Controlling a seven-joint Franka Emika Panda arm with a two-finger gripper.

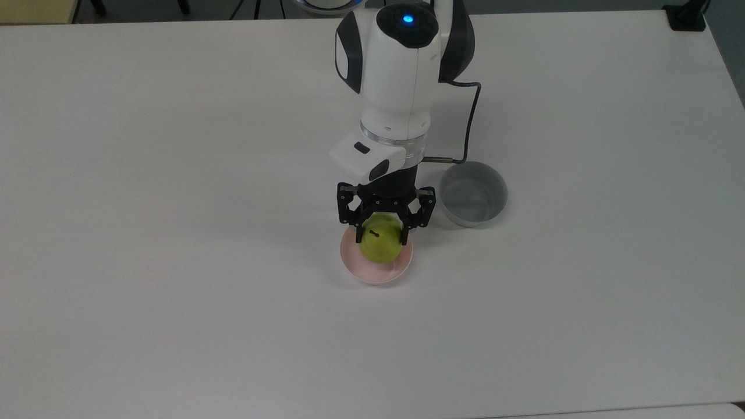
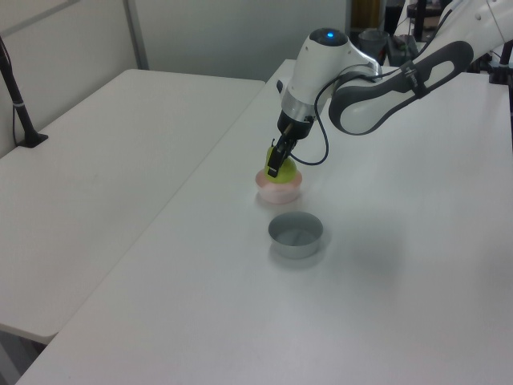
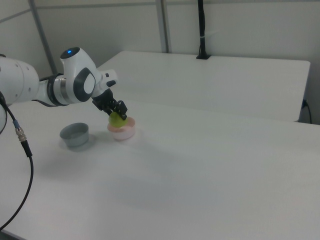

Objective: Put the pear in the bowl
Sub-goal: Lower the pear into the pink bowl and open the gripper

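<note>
The yellow-green pear (image 1: 379, 245) (image 2: 281, 173) (image 3: 117, 119) is held at the mouth of the pale pink bowl (image 1: 372, 271) (image 2: 278, 191) (image 3: 122, 132), mostly above the rim, stem up. My gripper (image 1: 380, 237) (image 2: 277, 167) (image 3: 116, 114) comes down from above and is shut on the pear, one black finger on each side of it. The bowl stands on the white table (image 1: 174, 233) near its middle. The pear hides most of the bowl's inside.
A deeper grey bowl (image 1: 472, 194) (image 2: 296, 234) (image 3: 75, 135) stands just beside the pink one, on the top view's right. The arm's black cable (image 1: 469, 125) loops above it. A second white table (image 2: 104, 152) (image 3: 215, 80) adjoins with a post on it.
</note>
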